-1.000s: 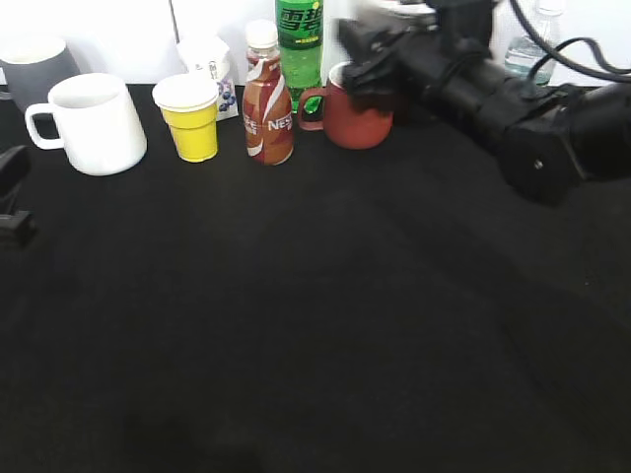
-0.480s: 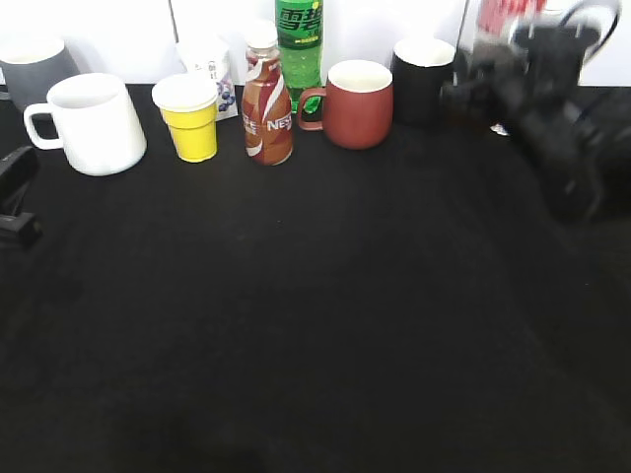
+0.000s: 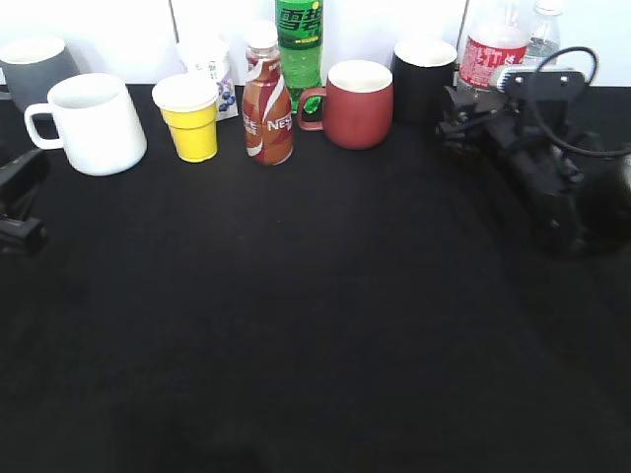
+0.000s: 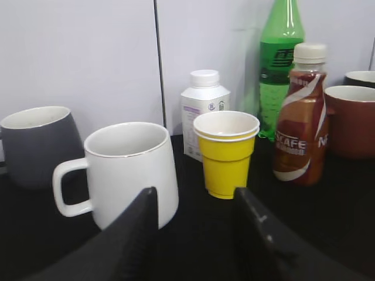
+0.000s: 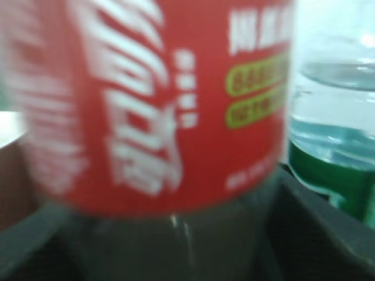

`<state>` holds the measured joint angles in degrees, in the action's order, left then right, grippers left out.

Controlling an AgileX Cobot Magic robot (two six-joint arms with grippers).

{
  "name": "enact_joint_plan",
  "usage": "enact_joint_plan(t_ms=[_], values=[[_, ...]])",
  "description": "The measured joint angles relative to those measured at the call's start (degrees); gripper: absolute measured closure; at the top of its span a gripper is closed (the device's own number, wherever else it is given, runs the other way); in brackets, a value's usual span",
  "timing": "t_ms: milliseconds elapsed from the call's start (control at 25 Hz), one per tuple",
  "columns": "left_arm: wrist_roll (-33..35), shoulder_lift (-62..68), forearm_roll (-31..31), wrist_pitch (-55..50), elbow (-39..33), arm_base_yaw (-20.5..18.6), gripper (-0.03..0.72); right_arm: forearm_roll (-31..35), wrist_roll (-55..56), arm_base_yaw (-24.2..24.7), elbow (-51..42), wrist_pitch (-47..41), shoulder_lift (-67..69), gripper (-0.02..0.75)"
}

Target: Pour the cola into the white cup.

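The cola [image 3: 490, 51], a clear bottle with a red label, stands at the back right, its lower part hidden by my right gripper [image 3: 461, 116]. In the right wrist view the cola [image 5: 170, 99] fills the frame, blurred, with dark liquid under the label. The right gripper [image 5: 176, 252] has a finger on each side of the bottle and looks open around it. The white cup [image 3: 94, 123] stands at the back left. My left gripper [image 4: 196, 202] is open and empty, held above the table just in front of the white cup [image 4: 132, 167].
Along the back stand a grey mug [image 3: 35, 61], a yellow cup [image 3: 192, 118], a small white bottle [image 3: 209, 59], a Nestle bottle [image 3: 267, 99], a green bottle [image 3: 299, 39], a red mug [image 3: 357, 103], a black mug [image 3: 424, 64] and a water bottle [image 3: 542, 30].
My right arm has swung from in front of the red mug to the right, and its gripper now sits around the cola bottle. The left gripper has barely shifted.
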<state>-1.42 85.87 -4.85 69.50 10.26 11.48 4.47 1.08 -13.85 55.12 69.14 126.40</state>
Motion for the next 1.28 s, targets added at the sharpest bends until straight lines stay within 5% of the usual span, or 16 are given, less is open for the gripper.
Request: enact_joint_plan(t_ms=[280, 360, 480, 640, 760, 960, 1280], values=[[-4.29, -0.43, -0.66, -0.11, -0.02, 0.00, 0.370, -1.26, 0.00, -0.13, -15.86, -0.60, -13.19, 0.120], [-4.95, -3.62, -0.17, -5.39, -0.07, 0.00, 0.370, -4.47, 1.52, -0.13, -17.10, -14.44, -22.83, 0.139], [-4.95, -13.03, 1.30, -33.42, 5.72, 0.00, 0.370, -5.36, 2.52, -0.13, -15.86, -45.02, -36.02, 0.143], [-4.95, -16.82, 1.91, -86.02, 22.70, 0.00, 0.370, -1.62, 2.79, -0.13, -8.90, -89.57, -42.48, 0.143], [-4.95, -16.82, 2.02, -115.73, 29.19, 0.00, 0.370, 0.33, 2.79, -0.13, -5.78, -108.30, -42.62, 0.143], [-4.95, -25.19, 2.02, -137.68, 35.11, 0.00, 0.370, 0.40, 2.79, -0.13, -4.04, -122.23, -52.59, 0.146], [-4.95, -70.27, 2.49, -139.31, 35.77, 0.00, 0.370, 0.29, 2.74, -0.13, -8.17, -129.14, -94.36, 0.146]])
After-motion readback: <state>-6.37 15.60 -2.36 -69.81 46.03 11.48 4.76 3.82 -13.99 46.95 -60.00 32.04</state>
